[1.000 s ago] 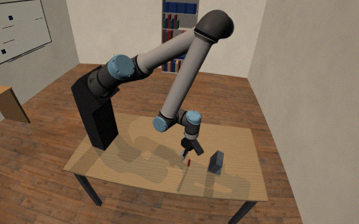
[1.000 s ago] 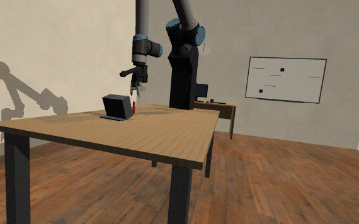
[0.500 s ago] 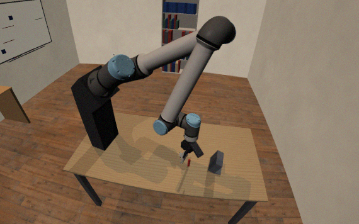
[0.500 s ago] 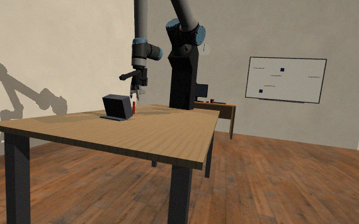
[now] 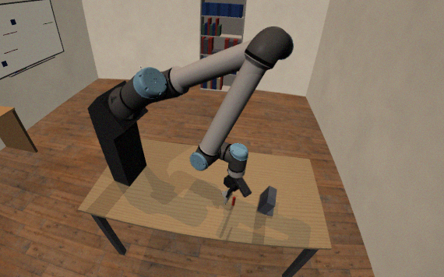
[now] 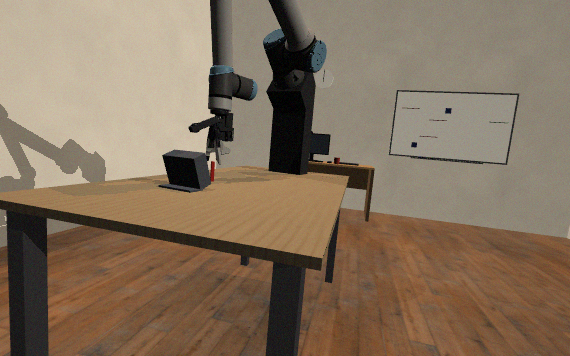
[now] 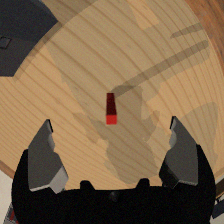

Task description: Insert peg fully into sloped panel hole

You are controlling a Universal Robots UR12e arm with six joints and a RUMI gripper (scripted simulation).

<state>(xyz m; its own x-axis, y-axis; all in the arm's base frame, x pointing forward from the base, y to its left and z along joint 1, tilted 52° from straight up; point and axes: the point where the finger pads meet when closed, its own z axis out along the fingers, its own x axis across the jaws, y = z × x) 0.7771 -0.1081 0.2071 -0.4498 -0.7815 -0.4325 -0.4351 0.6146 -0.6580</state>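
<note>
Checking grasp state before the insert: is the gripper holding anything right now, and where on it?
Nothing is held. The gripper is open, its fingers wide apart above the red peg, which stands upright on the table, untouched.

No readable text, labels, brands or numbers appear anywhere. The white wall-mounted whiteboard carries only short dark dashes and small navy squares, and the spines on the tall bookshelf are blank.

An office-like room: a wall whiteboard, a bookshelf of books, a side desk, wooden floor, plain walls
</note>
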